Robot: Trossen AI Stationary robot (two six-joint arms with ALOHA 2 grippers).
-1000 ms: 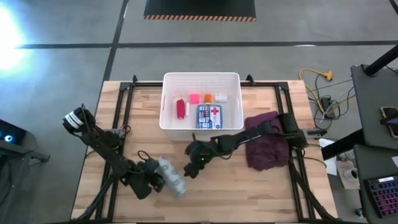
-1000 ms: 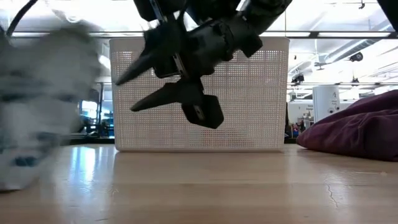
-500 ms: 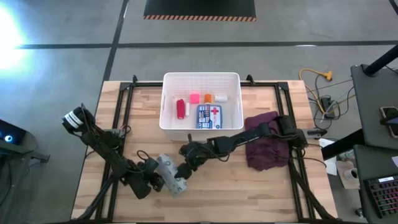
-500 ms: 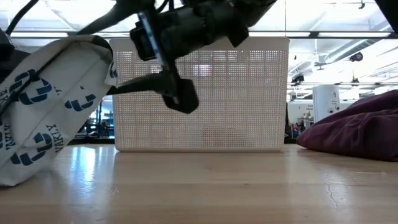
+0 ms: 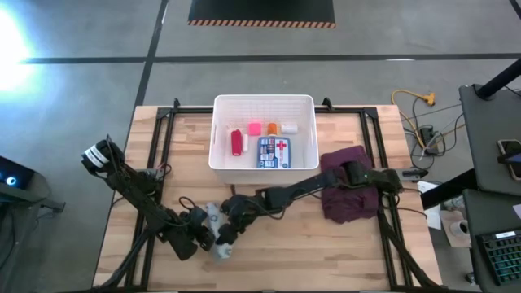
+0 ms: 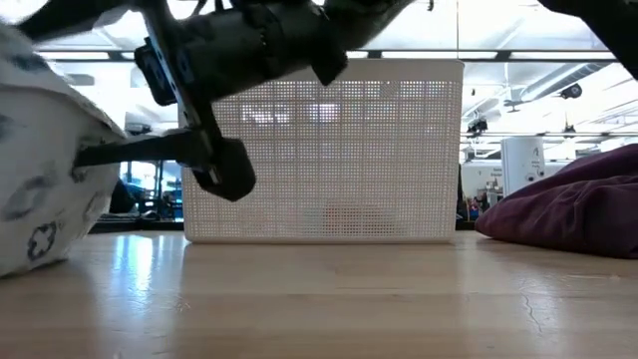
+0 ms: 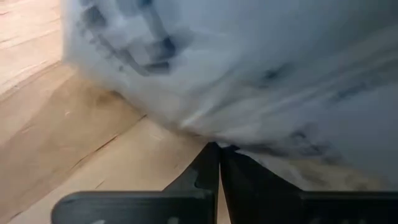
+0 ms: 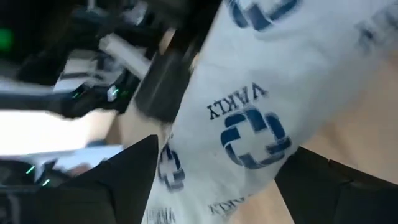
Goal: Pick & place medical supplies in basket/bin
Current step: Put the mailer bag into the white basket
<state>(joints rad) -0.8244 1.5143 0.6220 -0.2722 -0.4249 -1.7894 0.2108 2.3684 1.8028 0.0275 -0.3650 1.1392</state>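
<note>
The grey-white patterned packet (image 5: 218,240) lies near the table's front, left of centre, and fills the left wrist view (image 7: 249,62). My left gripper (image 5: 203,237) is shut at its left side. My right gripper (image 5: 227,230) is open, with a finger on either side of the packet (image 8: 249,124). The white bin (image 5: 220,130) stands at the far middle. It holds the blue first-aid box (image 5: 273,152), a red bottle (image 5: 236,142), the pink roll (image 5: 255,128) and small pieces. My left gripper (image 7: 219,149) pinches the packet's lower edge (image 7: 214,138) between its two shut fingertips. The packet bulges away beyond the fingers, with its underside close over the wood. My right gripper (image 8: 224,158) straddles the packet's middle; I cannot tell whether its fingers (image 8: 134,171) touch it.
A maroon cloth (image 5: 350,192) lies heaped at the right, under my right arm. Black frame rails (image 5: 163,138) run along both sides of the table. Bare wood (image 5: 309,252) spreads along the near edge, right of the packet.
My right gripper has moved toward the table's near left, away from the bin's front and across to the packet, staying open, and now has the packet between its fingers. The packet, held by my left gripper, has shifted slightly toward the near left edge.
</note>
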